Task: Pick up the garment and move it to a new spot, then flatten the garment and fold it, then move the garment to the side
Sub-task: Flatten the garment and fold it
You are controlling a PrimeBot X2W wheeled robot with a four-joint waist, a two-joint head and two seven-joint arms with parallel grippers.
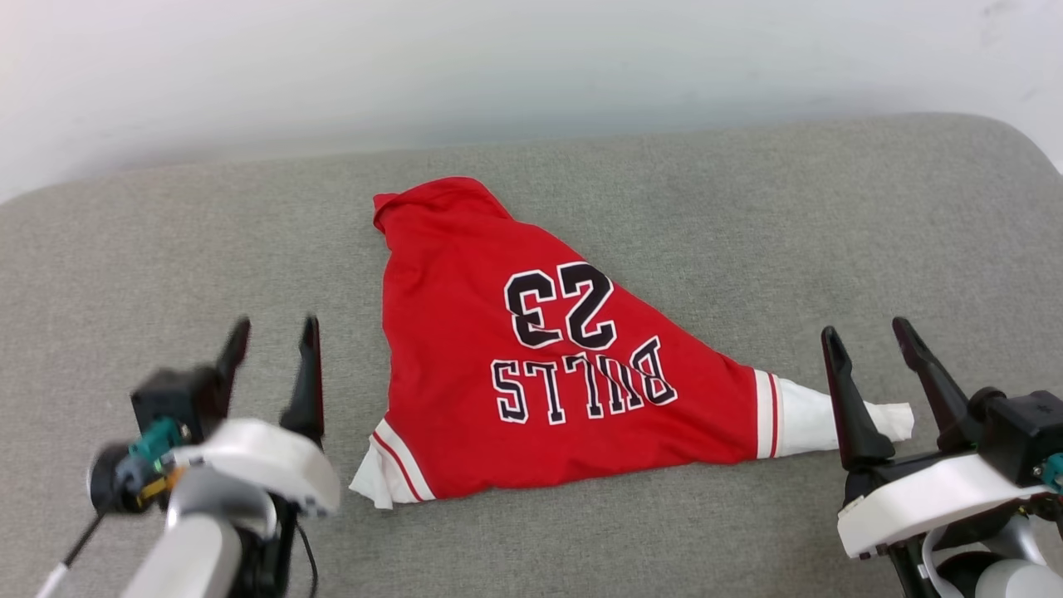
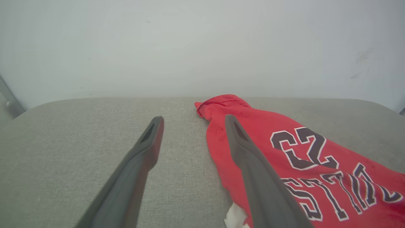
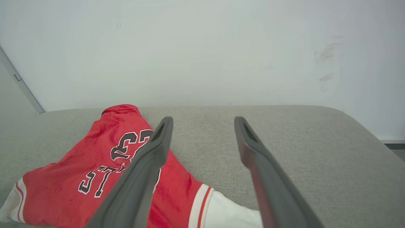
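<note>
Red cloth: the garment (image 1: 531,374) lies on the grey cushion (image 1: 166,249) between our two grippers. It is drawn into a rough triangle, with the lettering and the 23 face up.
Far end: narrow and bunched, pointing toward the wall (image 1: 498,66).
Sleeves: the right sleeve (image 1: 801,415) trails out white to our right gripper's inner finger. The left sleeve (image 1: 378,477) shows as a small white corner at the near left.
Left gripper (image 1: 276,324): claw wide, holding nothing, just beside the garment's left edge.
Right gripper (image 1: 866,330): claw wide, empty, at the tip of the right sleeve.
Step in hand: we judge the garment placed and the flattening not yet begun.
Next move: we should lower each claw to a near corner, pinch one edge apiece, and draw them apart. The bunched far end also needs spreading.
</note>
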